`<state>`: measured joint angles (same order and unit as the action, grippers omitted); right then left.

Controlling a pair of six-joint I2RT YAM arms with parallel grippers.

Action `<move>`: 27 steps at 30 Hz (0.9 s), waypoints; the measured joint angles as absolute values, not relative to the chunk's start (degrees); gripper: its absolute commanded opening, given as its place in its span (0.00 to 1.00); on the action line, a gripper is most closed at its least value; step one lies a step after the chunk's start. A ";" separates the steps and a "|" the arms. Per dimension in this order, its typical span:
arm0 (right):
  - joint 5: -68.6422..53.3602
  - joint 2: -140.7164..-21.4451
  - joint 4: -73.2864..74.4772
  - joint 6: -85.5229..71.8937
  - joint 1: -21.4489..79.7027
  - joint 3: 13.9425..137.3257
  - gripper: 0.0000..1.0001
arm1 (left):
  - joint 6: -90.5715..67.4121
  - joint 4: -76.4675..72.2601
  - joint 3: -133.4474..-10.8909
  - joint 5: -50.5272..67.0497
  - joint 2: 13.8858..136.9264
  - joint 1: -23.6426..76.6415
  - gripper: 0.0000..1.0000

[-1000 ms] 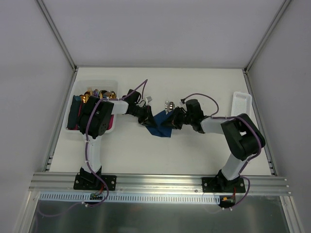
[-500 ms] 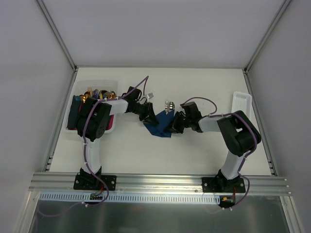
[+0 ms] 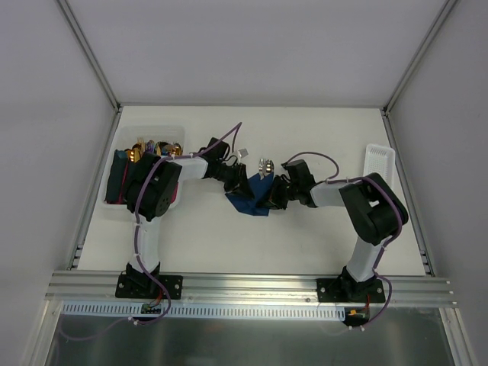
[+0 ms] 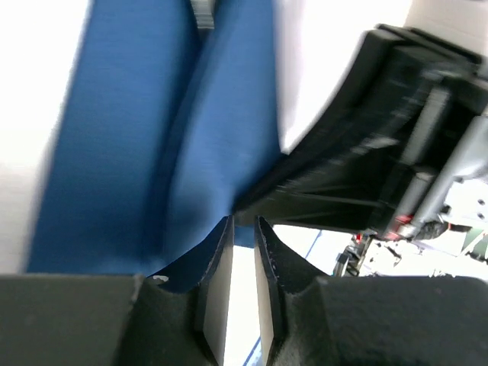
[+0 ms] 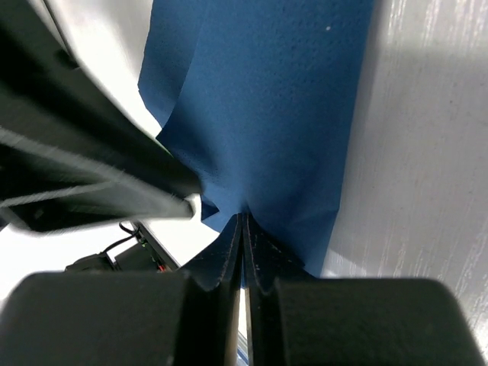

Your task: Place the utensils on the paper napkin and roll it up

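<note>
Over the white desk we are pinching the paper napkin in our right gripper; whether our nearly closed left gripper grips it, we cannot tell.

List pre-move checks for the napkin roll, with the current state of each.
1. Grip of right end effector on the paper napkin: ok, shut on its edge.
2. Grip of left end effector: cannot tell. A thin gap shows between the fingers, and the napkin reaches their tips.
3. Cover over the utensils: cannot tell. Silver heads stick out past the napkin's far edge, and the handles are hidden.
4. Napkin lying flat: not ok. A long ridge runs through it in the left wrist view.
5. Clearance between arms: not ok. Each wrist view shows the other arm close alongside.
</note>
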<state>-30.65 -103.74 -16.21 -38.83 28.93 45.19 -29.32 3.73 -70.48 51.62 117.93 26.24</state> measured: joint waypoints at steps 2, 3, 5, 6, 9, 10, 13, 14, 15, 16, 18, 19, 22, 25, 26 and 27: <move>-30.63 -103.61 -15.81 -38.59 28.93 45.32 0.06 | -29.32 3.77 -70.48 50.78 118.98 26.13 0.16; -30.61 -103.48 -15.57 -38.44 28.93 45.34 0.06 | -29.30 3.81 -70.46 50.37 119.39 26.04 0.15; -30.55 -103.18 -14.81 -38.22 28.99 45.41 0.09 | -29.19 3.92 -70.46 49.71 119.98 25.76 0.14; -30.52 -102.87 -14.33 -38.11 28.99 45.41 0.09 | -29.08 3.99 -70.46 49.28 120.11 25.74 0.14; -30.24 -100.82 -12.49 -37.85 28.99 45.41 0.10 | -28.88 4.19 -70.48 48.93 120.60 25.41 0.13; -30.02 -99.61 -12.08 -37.85 28.97 45.43 0.10 | -28.88 4.21 -70.48 48.93 120.68 25.41 0.13; -28.86 -96.49 -10.22 -37.85 28.91 46.68 0.06 | -28.67 4.21 -70.48 48.93 120.70 25.41 0.13; -28.25 -96.03 -9.23 -37.76 28.88 48.12 0.06 | -28.56 4.21 -70.48 48.93 120.70 25.41 0.13; -27.40 -95.94 -8.49 -37.56 28.86 49.84 0.05 | -28.42 4.23 -70.48 48.93 120.70 25.41 0.13; -26.74 -95.94 -7.92 -37.34 28.80 51.35 0.04 | -28.36 4.23 -70.48 48.93 120.70 25.41 0.13; -24.40 -95.94 -5.17 -36.84 28.67 55.24 0.01 | -28.05 4.25 -70.48 48.93 120.70 25.39 0.13; -23.14 -95.94 -3.79 -36.45 28.62 57.06 0.00 | -27.94 4.27 -70.48 48.93 120.70 25.41 0.13; -20.18 -96.03 0.56 -35.35 28.60 60.93 0.00 | -27.75 4.27 -70.48 48.93 120.70 25.41 0.13; -17.56 -96.90 4.89 -33.91 28.64 63.75 0.00 | -27.64 4.32 -70.48 48.93 120.70 25.39 0.13; -17.02 -97.36 5.80 -33.52 28.69 64.23 0.00 | -27.62 4.32 -70.48 48.93 120.70 25.41 0.13; -16.53 -98.15 7.18 -32.99 28.77 64.79 0.00 | -27.59 4.34 -70.48 48.93 120.70 25.41 0.12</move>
<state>-16.53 -98.15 7.18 -32.99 28.77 64.79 -27.59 4.34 -70.48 48.93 120.70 25.41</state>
